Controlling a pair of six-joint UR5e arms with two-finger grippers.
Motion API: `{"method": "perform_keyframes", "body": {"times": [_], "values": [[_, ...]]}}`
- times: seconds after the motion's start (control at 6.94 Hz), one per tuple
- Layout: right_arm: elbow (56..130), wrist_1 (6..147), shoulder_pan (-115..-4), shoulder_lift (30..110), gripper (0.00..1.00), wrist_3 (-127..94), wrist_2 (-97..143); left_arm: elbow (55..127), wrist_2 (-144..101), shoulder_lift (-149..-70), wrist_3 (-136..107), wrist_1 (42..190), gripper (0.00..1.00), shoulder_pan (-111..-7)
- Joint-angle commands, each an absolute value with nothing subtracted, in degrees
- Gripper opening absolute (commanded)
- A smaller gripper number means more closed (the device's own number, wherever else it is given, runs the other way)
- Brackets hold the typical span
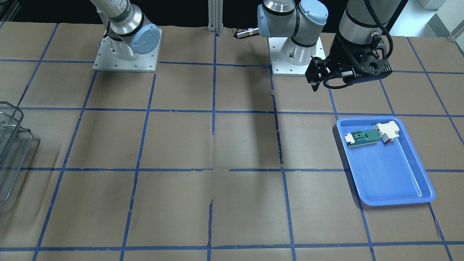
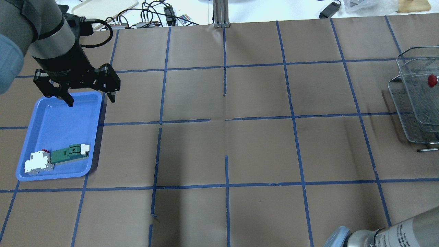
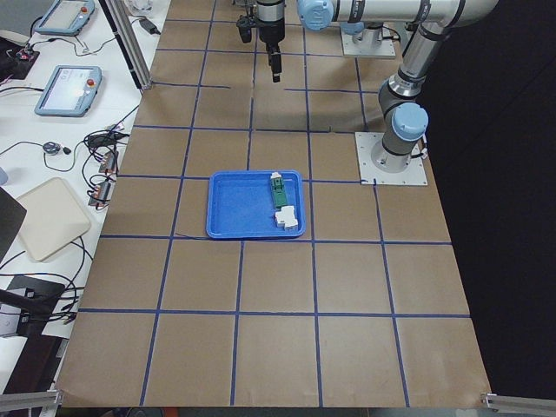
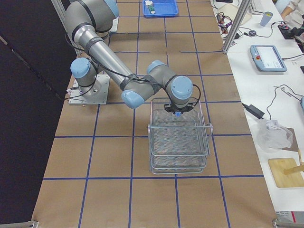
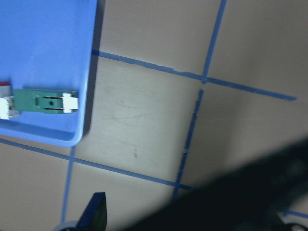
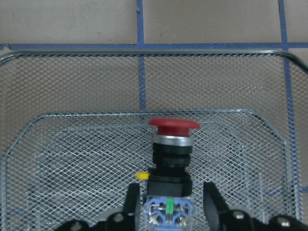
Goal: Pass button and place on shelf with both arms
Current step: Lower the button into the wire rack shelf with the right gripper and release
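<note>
The button (image 6: pixel 171 144), with its red mushroom cap, black collar and blue-white rear block, lies on its side inside the silver wire-mesh shelf (image 6: pixel 144 53). My right gripper (image 6: pixel 169 197) is opening to release the button, its fingers on both sides of the rear block. In the overhead view only the red cap (image 2: pixel 432 80) shows, inside the shelf (image 2: pixel 408 103) at the table's right edge. The right gripper itself is outside that view. My left gripper (image 2: pixel 91 99) is open and empty, held above bare table beside the blue tray (image 2: pixel 61 116).
The blue tray (image 1: pixel 391 170) holds a green-and-white flat module (image 2: pixel 68 154) and a white block with a red mark (image 2: pixel 37 163). The shelf (image 1: pixel 14 119) has two tiers. Cables and devices lie beyond the table's far edge.
</note>
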State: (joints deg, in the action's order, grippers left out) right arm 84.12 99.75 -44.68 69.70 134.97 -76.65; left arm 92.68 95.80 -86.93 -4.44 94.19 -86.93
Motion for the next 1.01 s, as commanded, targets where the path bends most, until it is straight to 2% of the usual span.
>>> {"method": "perform_keyframes", "body": {"times": [0.0,0.29,0.58,0.86], "values": [[83.8,99.6,-45.1,70.6,1.00,134.9,-76.9,92.8,91.9,-86.1,1.8,95.2,1.00,-86.0],[84.2,96.4,-50.4,77.3,1.00,126.8,-78.6,92.8,91.8,-85.5,4.3,96.2,1.00,-85.7],[84.9,93.2,-65.9,84.1,1.00,104.9,-81.0,92.8,91.7,-85.5,4.3,96.2,1.00,-85.6],[85.6,93.9,-85.9,85.3,1.00,77.6,-86.1,92.8,91.1,-85.5,4.3,96.1,1.00,-85.7]]}}
